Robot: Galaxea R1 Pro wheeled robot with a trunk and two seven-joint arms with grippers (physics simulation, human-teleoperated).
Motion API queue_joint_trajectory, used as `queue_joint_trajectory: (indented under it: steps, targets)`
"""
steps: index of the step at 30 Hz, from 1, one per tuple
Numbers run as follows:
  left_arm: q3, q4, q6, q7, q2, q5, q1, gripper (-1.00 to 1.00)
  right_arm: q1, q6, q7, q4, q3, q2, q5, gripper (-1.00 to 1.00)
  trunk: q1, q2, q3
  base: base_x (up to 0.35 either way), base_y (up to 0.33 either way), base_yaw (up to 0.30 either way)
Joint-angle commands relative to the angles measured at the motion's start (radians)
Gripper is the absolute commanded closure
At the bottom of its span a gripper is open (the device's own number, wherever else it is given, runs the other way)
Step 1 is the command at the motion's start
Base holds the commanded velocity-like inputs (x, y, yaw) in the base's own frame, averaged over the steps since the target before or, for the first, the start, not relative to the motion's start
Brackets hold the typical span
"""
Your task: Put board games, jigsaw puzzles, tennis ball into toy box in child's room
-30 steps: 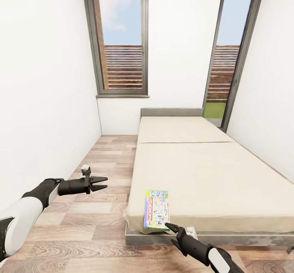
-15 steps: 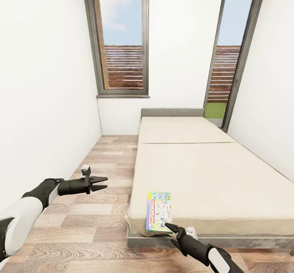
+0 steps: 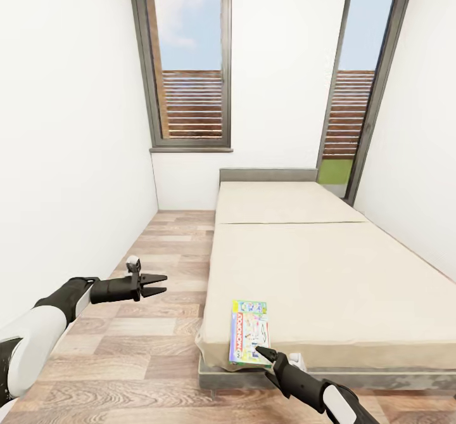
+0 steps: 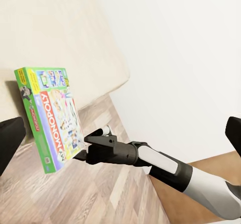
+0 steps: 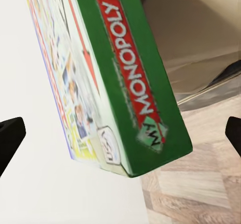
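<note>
Games: you've 1 board game point(image 3: 249, 332) in view, "MONOPOLY" box, flat on bed point(image 3: 329, 272) near corner, edge overhanging.
Hidden: right arm partly cut off at head-view bottom.
Right gripper: fingers spread, tips by box's near end, not pinching.
Left gripper point(image 3: 155, 284): fingers apart, empty, over floor point(image 3: 145, 341).

This is a bedroom in a home. A low cream bed point(image 3: 316, 265) fills one side of the wood-plank floor point(image 3: 152, 284) (white walls, two tall windows point(image 3: 190, 56) behind).
</note>
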Motion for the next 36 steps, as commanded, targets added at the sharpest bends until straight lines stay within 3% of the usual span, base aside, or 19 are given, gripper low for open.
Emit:
queue_joint_trajectory:
  steps: [1,30,31,36]
  targets:
    - [0.007,0.000,0.011,-0.006,0.000,-0.011,-0.001,-1.00,-0.001,0.007,0.001,0.000,-0.004,0.000,-0.003,-1.00,0.000,0.000,-0.001,0.071,0.044,0.000]
    - [0.007,0.000,0.011,-0.006,-0.001,-0.011,-0.001,-1.00,-0.001,0.007,0.001,0.000,-0.004,0.000,-0.003,-1.00,0.000,0.000,-0.001,0.007,0.005,0.000]
    - [0.007,0.000,0.011,-0.006,-0.001,-0.011,-0.001,-1.00,-0.001,0.007,0.001,0.000,-0.004,0.000,-0.003,1.00,0.000,0.000,-0.001,0.000,0.000,0.000]
    - [0.007,0.000,0.012,-0.006,-0.001,-0.010,-0.001,-1.00,-0.001,0.007,0.001,0.000,-0.004,0.000,-0.003,1.00,-0.019,0.035,0.015,0.000,0.000,0.000]
